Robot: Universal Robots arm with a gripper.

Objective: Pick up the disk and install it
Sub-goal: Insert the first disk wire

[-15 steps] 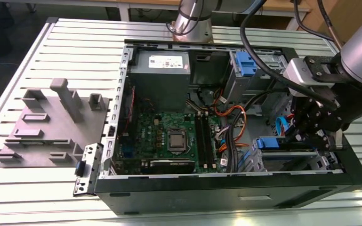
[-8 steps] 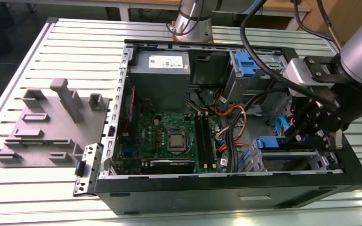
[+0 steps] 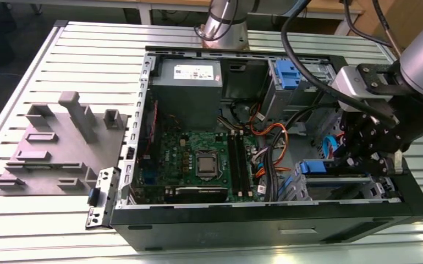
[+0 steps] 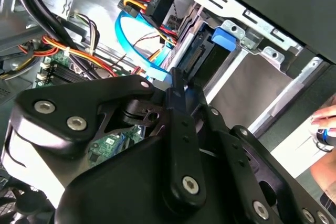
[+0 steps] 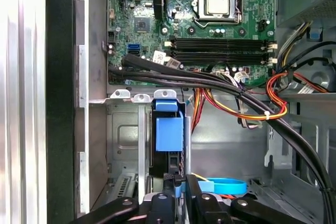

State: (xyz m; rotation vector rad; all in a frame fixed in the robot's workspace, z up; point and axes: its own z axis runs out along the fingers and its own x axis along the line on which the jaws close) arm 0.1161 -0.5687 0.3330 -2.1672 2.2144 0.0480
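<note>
Inside the case bay, disk (image 5: 169, 139) sits at gripper (image 5: 179, 184) tips.

table (image 3: 20, 77): slatted aluminium | floor (image 3: 6, 27): dark | lighting: bright, even

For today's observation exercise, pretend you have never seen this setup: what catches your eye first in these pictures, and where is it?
First is the open computer case lying on the slatted table, its green circuit board exposed in the middle. Next is the black claw reaching into the case at the exterior view's right, at a blue-railed disk standing in a metal bay. Orange, red and yellow cables loop beside it.
</note>
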